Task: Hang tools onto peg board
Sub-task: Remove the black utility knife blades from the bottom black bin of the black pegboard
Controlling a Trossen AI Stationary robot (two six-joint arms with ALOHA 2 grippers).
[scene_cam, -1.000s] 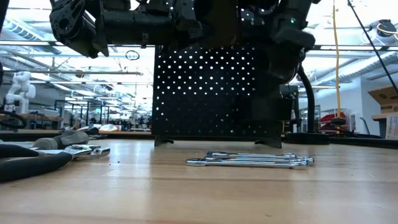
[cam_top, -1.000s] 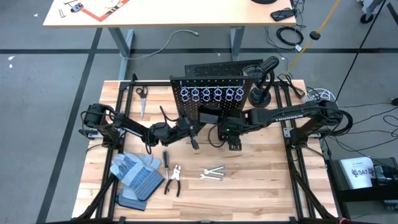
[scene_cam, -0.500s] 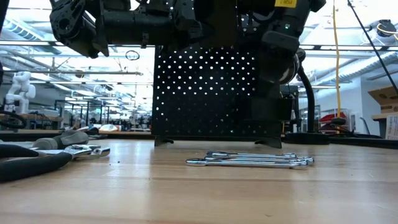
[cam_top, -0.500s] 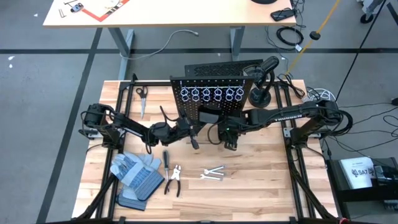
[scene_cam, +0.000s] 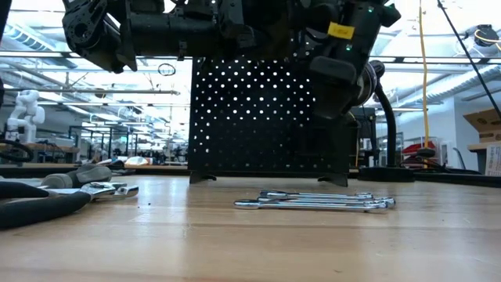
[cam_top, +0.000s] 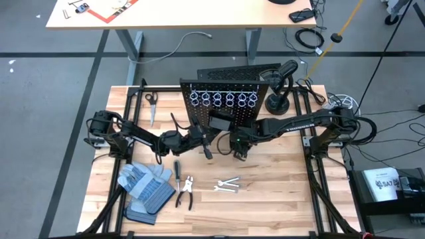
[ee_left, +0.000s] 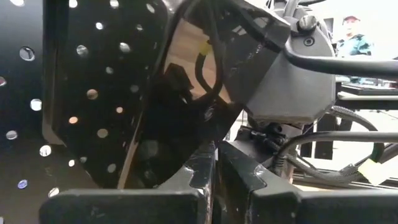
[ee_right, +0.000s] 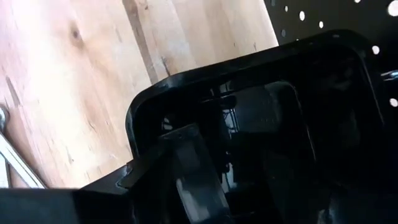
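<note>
The right gripper [cam_top: 240, 150] is hovering just in front of the peg board [cam_top: 222, 109], right by one of its small black bins [ee_right: 261, 124]; whether its fingers are parted or closed on anything cannot be told. The left gripper [cam_top: 209, 151] is sitting beside it with its fingers pressed together and no tool between them. The peg board is standing upright at the back of the table [cam_top: 279, 192]. The pliers [cam_top: 184, 192], a screwdriver [cam_top: 177, 168] and the wrenches [cam_top: 227, 185] are lying on the table in front, near the gloves [cam_top: 145, 189].
</note>
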